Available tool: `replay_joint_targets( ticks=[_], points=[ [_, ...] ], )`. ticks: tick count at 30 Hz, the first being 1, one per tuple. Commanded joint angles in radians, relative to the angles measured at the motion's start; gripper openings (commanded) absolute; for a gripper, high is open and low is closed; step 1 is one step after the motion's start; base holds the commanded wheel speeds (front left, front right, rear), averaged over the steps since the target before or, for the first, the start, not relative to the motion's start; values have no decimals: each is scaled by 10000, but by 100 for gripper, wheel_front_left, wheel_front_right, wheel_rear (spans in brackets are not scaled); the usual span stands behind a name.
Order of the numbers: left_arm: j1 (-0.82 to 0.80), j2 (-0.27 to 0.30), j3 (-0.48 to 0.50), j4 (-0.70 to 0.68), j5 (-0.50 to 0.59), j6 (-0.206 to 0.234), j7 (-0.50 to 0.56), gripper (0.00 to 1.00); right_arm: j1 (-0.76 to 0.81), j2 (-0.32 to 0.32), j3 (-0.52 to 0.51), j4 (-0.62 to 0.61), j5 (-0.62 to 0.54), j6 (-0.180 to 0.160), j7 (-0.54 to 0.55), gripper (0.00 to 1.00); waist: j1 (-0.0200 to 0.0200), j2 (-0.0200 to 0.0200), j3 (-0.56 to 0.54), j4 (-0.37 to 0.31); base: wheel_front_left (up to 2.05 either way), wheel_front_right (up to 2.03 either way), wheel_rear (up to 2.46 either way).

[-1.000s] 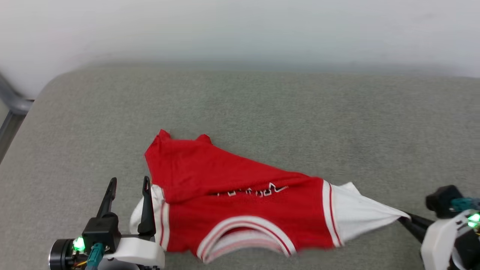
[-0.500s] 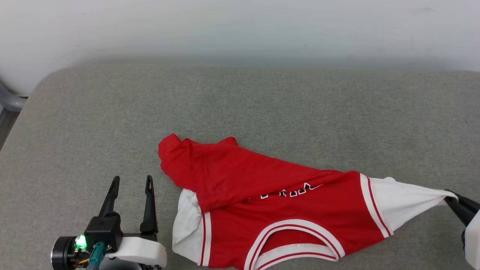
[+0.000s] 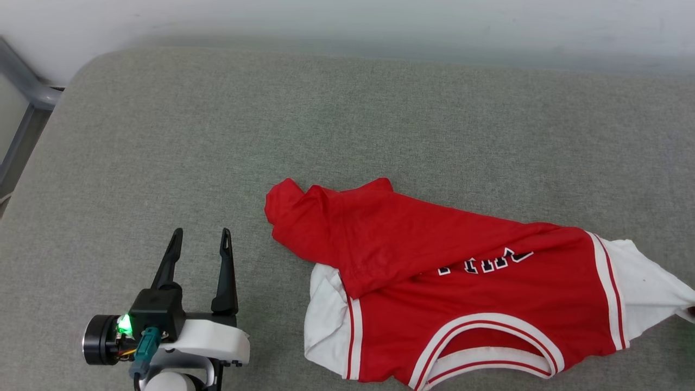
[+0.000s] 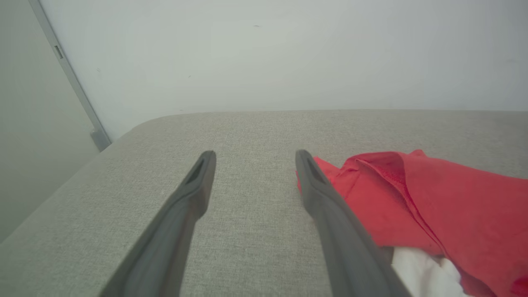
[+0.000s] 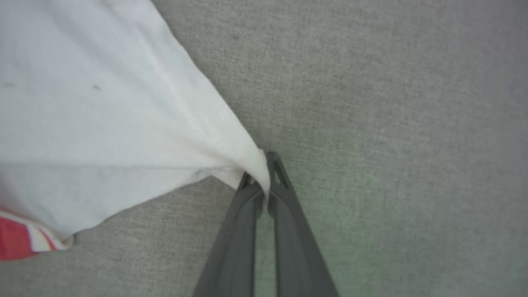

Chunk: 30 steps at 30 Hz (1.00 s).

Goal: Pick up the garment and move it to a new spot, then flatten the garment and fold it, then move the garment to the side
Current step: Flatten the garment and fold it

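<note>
The garment (image 3: 461, 271), a red jersey with white sleeves and striped trim, lies crumpled on the grey cushion (image 3: 347, 119), neckline toward me and its lower part folded over the chest lettering. In the right wrist view my right gripper (image 5: 264, 175) is shut on the tip of a white sleeve (image 5: 103, 123), which is pulled taut. My left gripper (image 3: 200, 239) stands open above bare cushion, apart from the garment and to its left. In the left wrist view the red hem (image 4: 433, 198) lies just right of the open left gripper (image 4: 251, 159).
A pale wall runs behind the cushion. A grey metal frame (image 3: 27, 92) stands past the cushion's rounded far-left corner. Bare cushion stretches ahead of the garment and to its left.
The garment has slid right, away from my left gripper, drawn by the sleeve in my right gripper. The head view has shifted as well. The left gripper stays open.
</note>
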Motion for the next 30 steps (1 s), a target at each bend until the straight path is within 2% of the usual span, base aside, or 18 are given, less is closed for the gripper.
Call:
replay_joint_targets(
  ticks=[1,5,6,7,8,9,16,22,27,30],
  points=[
    [-129,-18,20,27,64,-42,-22,100,-173,246,90,351,152,-14,-59,0,-1,0,38,51,0,0,0],
    [-149,-73,76,123,103,-79,-24,100,-328,533,404,994,379,-9,-587,0,-1,0,-54,25,0,0,0],
    [-105,-81,97,159,125,-83,-22,100,-390,537,428,1050,401,-8,-853,9,-1,0,-126,-12,0,0,0],
    [-42,-86,116,192,139,-93,-22,100,-437,534,449,1082,403,-9,-1113,36,-1,0,-207,-54,0,0,0],
    [26,-95,129,222,144,-104,-22,100,-440,515,465,1064,408,-9,-1394,85,-1,0,-307,-101,0,0,0],
    [92,-104,134,249,152,-123,-22,100,-398,500,436,1036,430,-9,-1692,100,-1,0,-407,-145,0,0,0],
    [484,-108,209,321,199,-216,-22,100,524,598,28,338,278,-12,-3231,100,-1,0,-1096,-554,0,0,0],
    [713,19,303,291,244,-290,-22,100,1532,1057,-982,-1109,-528,-12,-4023,100,-1,0,-1482,-914,0,0,0],
    [681,200,345,236,281,-444,-22,100,2129,2234,-2206,-2743,-1755,-12,-4668,100,-1,0,-1701,-1075,0,0,0],
    [486,345,308,233,289,-601,-22,100,2398,3246,-2761,-3666,-2576,-12,-5120,100,-1,0,-1823,-1099,0,0,0]
  ],
)
